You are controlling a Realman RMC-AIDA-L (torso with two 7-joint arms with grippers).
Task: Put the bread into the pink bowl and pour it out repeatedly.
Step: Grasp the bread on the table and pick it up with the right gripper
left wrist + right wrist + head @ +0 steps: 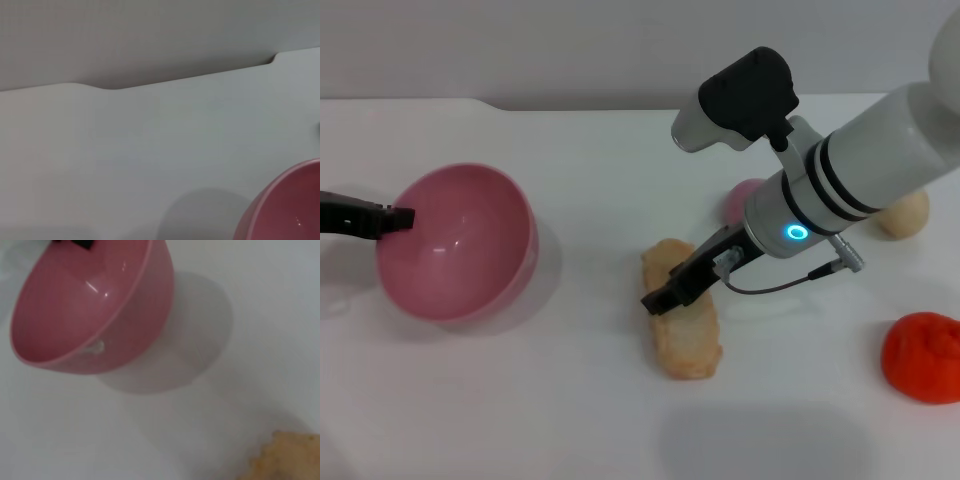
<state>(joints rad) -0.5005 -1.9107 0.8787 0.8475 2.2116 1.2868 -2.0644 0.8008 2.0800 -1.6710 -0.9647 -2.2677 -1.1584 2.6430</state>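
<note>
From the head view I see my right gripper [658, 300] over the bread [682, 318], fingers unclear; left gripper [400, 218] clamps the pink bowl [455, 245] rim.

No text, label, brand, number or sign could be read in any of the three views. The only mark was a small glowing blue ring on the right arm's wrist [796, 232], and it carried no characters.
</note>
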